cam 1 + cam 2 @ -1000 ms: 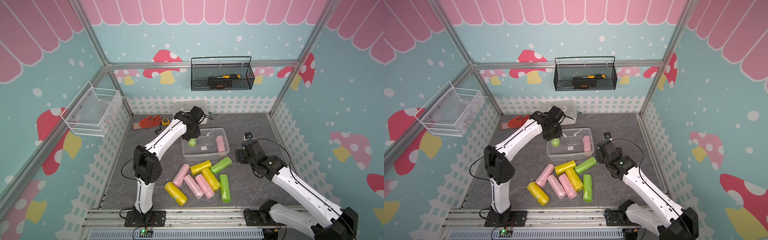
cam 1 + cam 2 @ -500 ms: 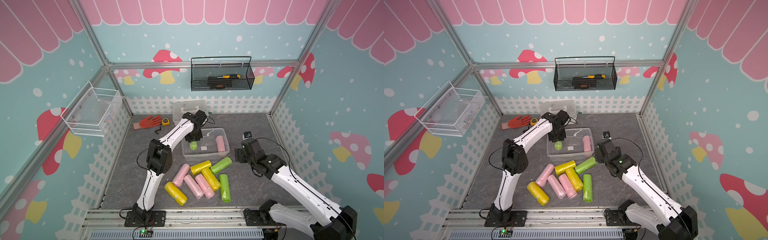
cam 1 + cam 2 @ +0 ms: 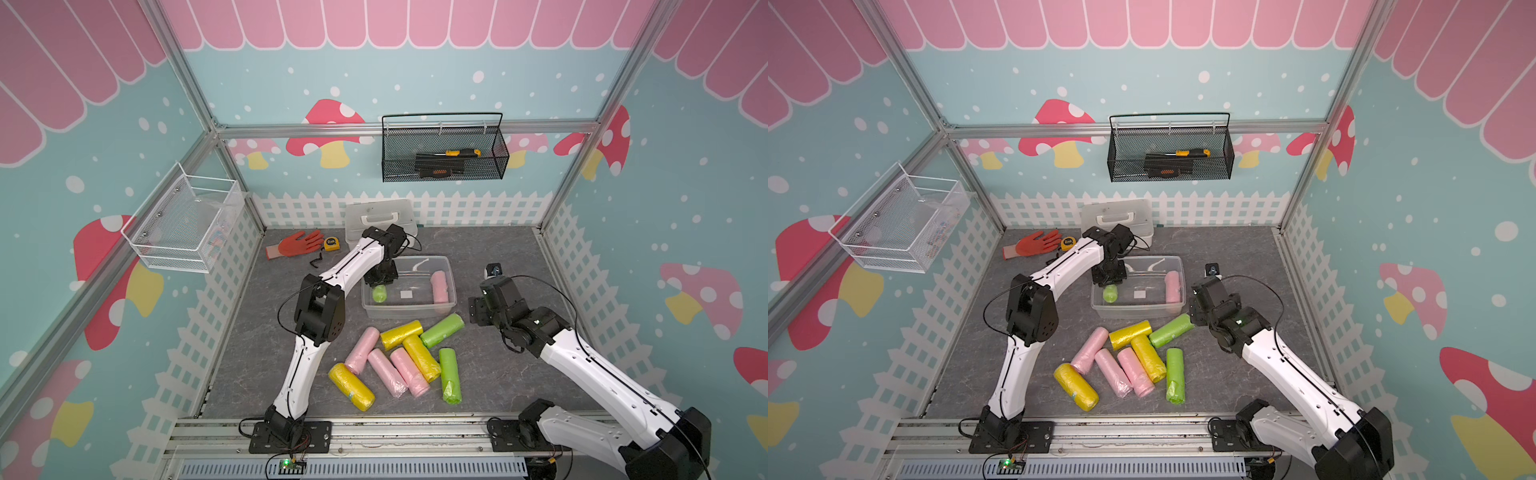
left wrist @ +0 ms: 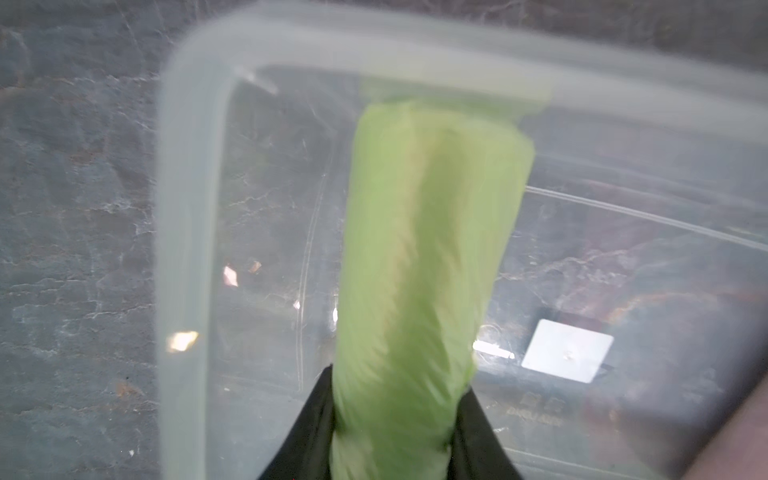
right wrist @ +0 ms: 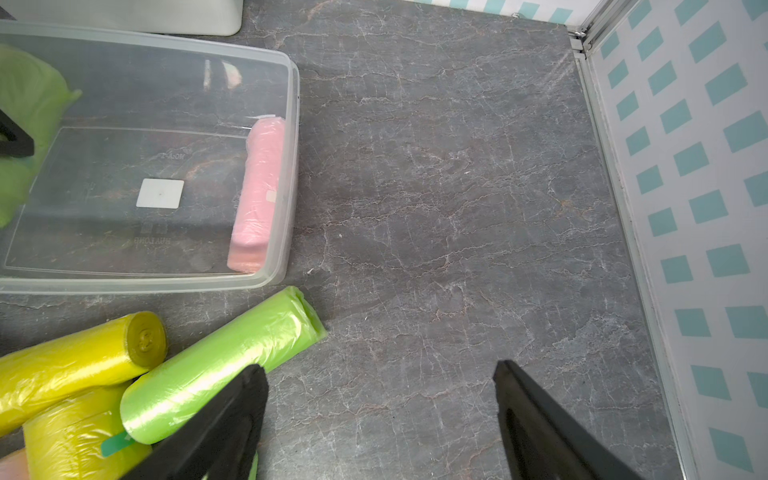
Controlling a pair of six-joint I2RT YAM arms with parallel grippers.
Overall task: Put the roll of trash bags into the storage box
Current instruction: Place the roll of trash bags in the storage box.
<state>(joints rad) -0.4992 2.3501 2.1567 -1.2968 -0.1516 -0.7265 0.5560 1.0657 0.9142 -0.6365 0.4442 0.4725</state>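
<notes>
The left gripper (image 4: 397, 382) pinches one end of green roll (image 4: 428, 249) (seemingly inside storage box (image 4: 187, 208)).

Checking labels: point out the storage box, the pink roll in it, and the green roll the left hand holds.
storage box (image 3: 407, 311): in a top view, on its near wall.
pink roll (image 5: 259, 187): right wrist view, mid-body.
green roll (image 4: 424, 270): left wrist view, mid-body.

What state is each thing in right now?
storage box: open, no lid on it
green roll: gripped, inside the storage box, not yet released
pink roll: lying free in the storage box
left gripper: shut on green roll
right gripper: open, empty
loose rolls: eight, lying on the table
white case: closed
</notes>
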